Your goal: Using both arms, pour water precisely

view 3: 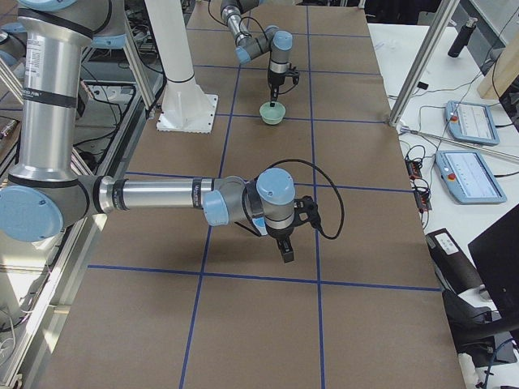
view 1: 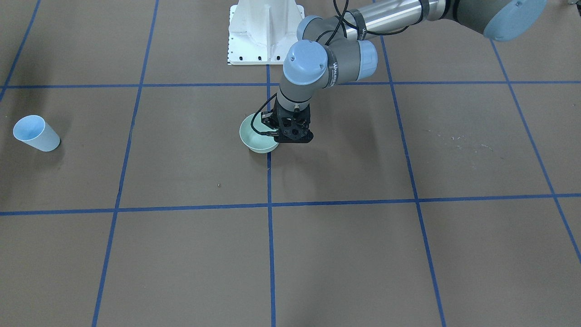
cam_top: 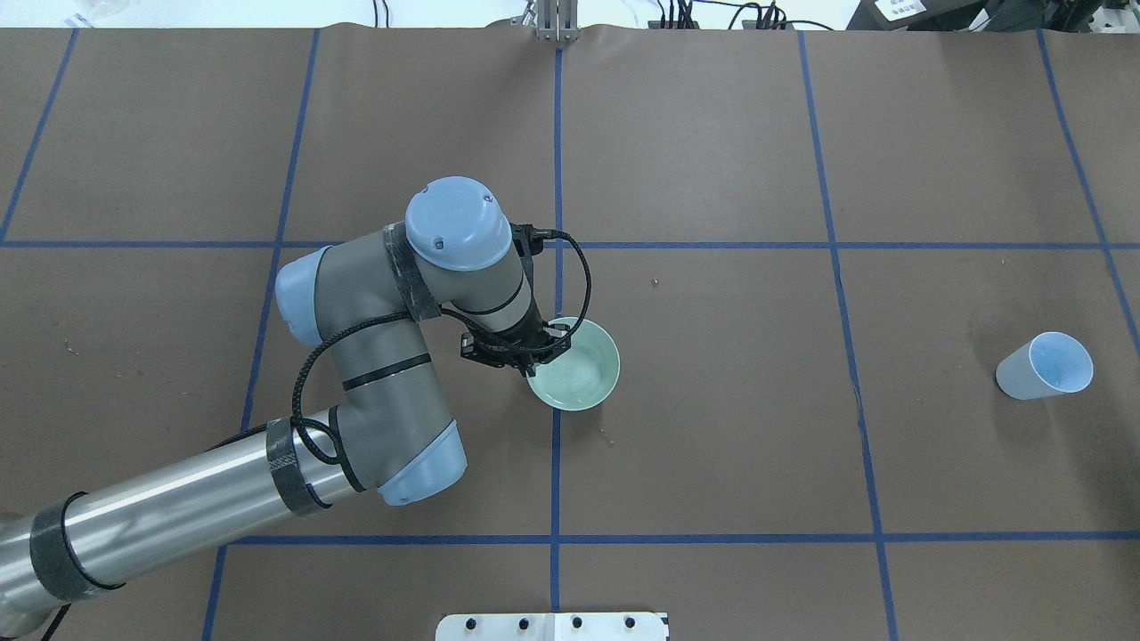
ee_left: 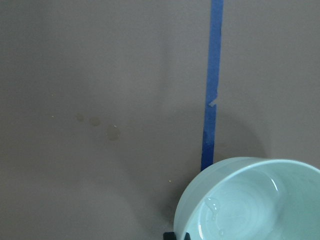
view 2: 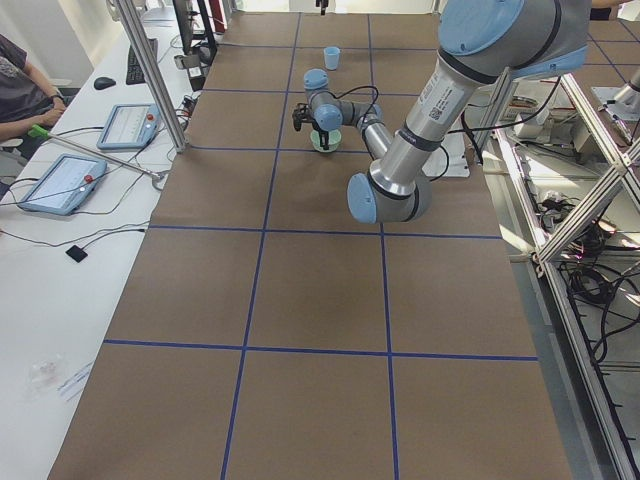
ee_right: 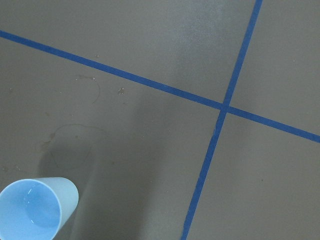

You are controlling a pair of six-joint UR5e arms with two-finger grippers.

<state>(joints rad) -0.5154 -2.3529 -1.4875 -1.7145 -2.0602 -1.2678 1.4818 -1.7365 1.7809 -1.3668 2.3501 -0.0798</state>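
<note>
A pale green bowl (cam_top: 579, 369) stands near the table's middle on a blue tape line; it also shows in the front view (view 1: 255, 136). My left arm (cam_top: 392, 356) reaches down to it. My left gripper (cam_top: 527, 359) is shut on the bowl's rim on the robot's left side. In the left wrist view the bowl (ee_left: 250, 200) holds a small pool of water (ee_left: 214, 205) with whitish glints. My right arm (view 3: 162, 194) shows in the exterior right view. Its gripper (view 3: 286, 250) hangs above the table, and I cannot tell whether it is open or shut.
A light blue cup (cam_top: 1044, 365) stands upright far to the robot's right; it also shows in the right wrist view (ee_right: 36, 209). Wet spots (ee_left: 112, 133) lie on the brown table beside the bowl. The white pedestal base (view 1: 265, 32) stands behind the bowl.
</note>
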